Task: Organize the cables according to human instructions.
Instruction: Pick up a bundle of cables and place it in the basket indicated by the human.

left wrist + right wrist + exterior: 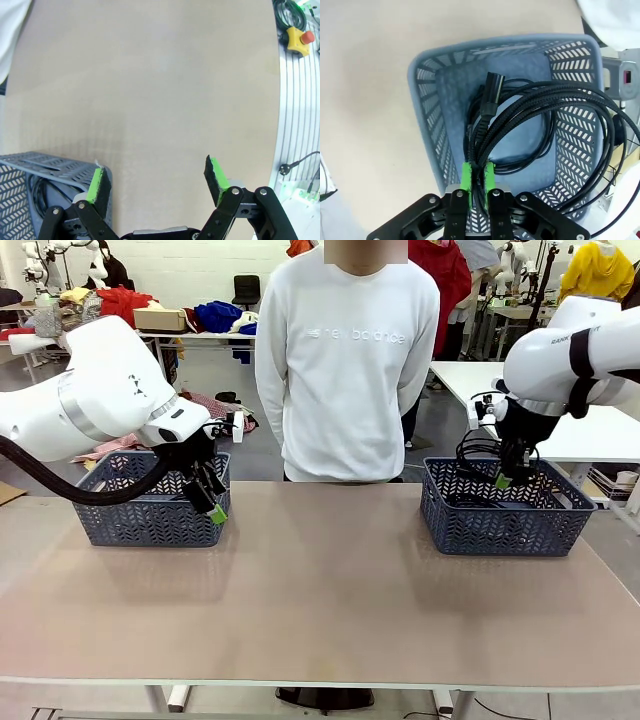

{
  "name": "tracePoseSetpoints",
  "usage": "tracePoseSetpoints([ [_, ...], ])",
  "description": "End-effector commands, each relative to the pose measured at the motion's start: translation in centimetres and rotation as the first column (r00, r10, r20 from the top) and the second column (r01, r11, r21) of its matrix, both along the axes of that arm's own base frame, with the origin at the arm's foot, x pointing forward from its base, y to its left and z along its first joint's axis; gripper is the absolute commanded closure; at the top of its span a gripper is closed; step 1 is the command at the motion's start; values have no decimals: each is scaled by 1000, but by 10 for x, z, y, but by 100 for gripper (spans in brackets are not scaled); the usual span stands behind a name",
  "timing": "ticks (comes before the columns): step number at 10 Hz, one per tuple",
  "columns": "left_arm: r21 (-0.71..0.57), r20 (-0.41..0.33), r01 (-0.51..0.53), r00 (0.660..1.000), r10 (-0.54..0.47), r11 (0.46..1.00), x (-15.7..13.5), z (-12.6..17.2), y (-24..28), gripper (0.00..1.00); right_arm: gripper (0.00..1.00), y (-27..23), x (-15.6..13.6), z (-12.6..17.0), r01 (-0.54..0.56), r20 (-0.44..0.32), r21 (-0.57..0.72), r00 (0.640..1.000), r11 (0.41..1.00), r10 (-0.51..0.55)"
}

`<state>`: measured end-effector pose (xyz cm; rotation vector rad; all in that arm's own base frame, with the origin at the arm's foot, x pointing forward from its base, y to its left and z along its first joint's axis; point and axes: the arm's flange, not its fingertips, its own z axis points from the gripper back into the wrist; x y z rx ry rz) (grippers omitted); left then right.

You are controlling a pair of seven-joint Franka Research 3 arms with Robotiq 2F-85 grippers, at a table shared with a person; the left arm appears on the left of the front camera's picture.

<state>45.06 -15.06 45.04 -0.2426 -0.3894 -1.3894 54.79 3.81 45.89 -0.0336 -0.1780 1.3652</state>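
My right gripper [510, 474] hangs over the right blue-grey basket [500, 525], shut on a coiled black cable [474, 448]. In the right wrist view the green pads [466, 175] pinch the braided cable [535, 105], whose loop and plug [492, 87] dangle above the basket [422, 80]. Another black cable [520, 162] lies on that basket's floor. My left gripper [211, 502] is open and holds nothing, just in front of the left basket [140, 520]. In the left wrist view that gripper [157, 181] faces bare table, with the basket corner [45, 164] beside it and a black cable [37, 187] inside.
A person in a white sweatshirt [345, 360] stands at the far edge of the table, hands out of sight. The brown table [320, 590] stretches between the two baskets. A yellow emergency stop [299, 40] sits on the rail beside the table.
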Motion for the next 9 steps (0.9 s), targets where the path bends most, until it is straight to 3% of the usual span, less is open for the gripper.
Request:
tracePoseSetpoints([
  [1,1,-5,5,1000,-5,1000,1,2,2,2,100,-9,3,-13,-22,26,16,999,1000,22],
  [5,1,-5,5,1000,-5,1000,1,2,2,2,100,-14,13,-28,24,20,23,1000,999,-24],
  [6,1,-5,5,1000,-5,1000,1,2,2,2,68,-13,13,-28,22,10,30,1000,999,-22],
  [7,1,-5,5,1000,-5,1000,1,2,2,2,68,-12,13,-25,34,7,32,999,999,-35],
  [8,1,-5,5,1000,-5,1000,1,2,2,2,48,-11,15,-23,53,10,24,999,998,-53],
  [9,1,-5,5,1000,-5,1000,1,2,2,2,66,-11,16,-23,58,9,31,998,998,-58],
])
